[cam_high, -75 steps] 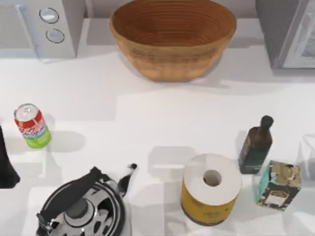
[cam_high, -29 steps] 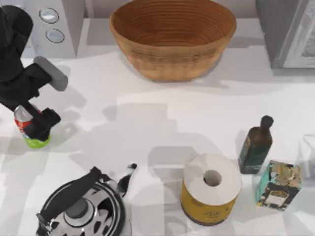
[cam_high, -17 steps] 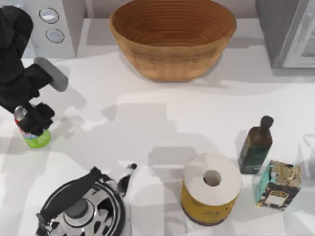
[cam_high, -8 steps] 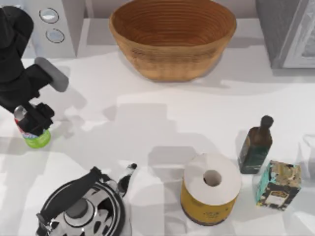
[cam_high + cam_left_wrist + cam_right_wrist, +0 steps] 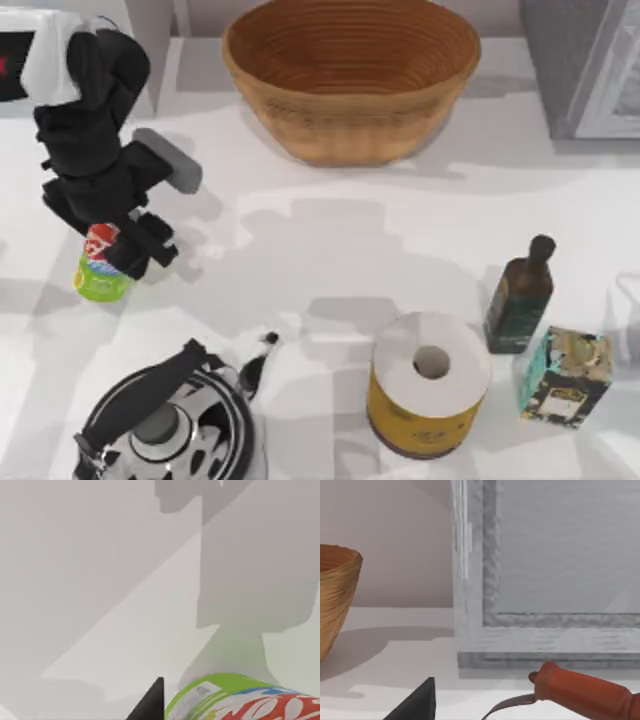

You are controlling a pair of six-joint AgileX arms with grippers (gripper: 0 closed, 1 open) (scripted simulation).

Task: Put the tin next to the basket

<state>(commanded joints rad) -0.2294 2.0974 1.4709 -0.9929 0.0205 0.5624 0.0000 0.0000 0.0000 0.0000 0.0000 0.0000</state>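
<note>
The basket [image 5: 350, 75] stands at the far middle of the table [image 5: 330, 250]. The tin [image 5: 101, 268] sits at the left, well apart from the basket, with the left gripper [image 5: 128, 245] over its top. Near of the tin, at the near left edge, stands a kettle [image 5: 165, 425]. A roll [image 5: 428, 385] stands near middle-right; right of it, a bottle [image 5: 520, 295] and (just beside it, nearer) a small box [image 5: 566, 377].

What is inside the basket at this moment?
Nothing shows inside the basket: its ribbed inside is bare down to the bottom. The tin is near the table's left edge, with the left tool shut on it. The basket's underside is hidden.
</note>
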